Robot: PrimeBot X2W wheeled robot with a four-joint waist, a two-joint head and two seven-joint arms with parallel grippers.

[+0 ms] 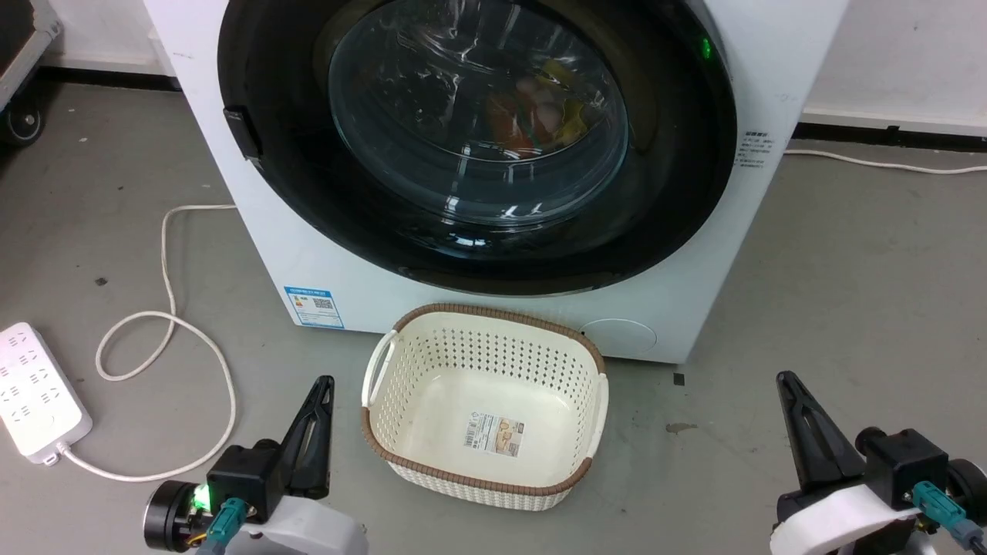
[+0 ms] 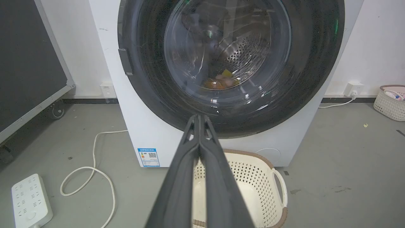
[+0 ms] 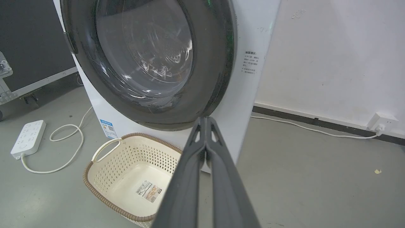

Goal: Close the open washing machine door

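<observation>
Tapered L pincer (image 2: 198, 117), glossy rnd door (image 2: 227, 57)

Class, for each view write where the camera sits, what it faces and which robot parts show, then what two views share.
Head view: on the head, looking down at the washing machine door and basket; left gripper, right gripper at bottom corners.
Left wrist view: on the left wrist, facing the door squarely; left gripper, shut.
Right wrist view: on the right wrist, facing the door obliquely; right gripper, shut.
Shared: both wrist views show the basket.
</observation>
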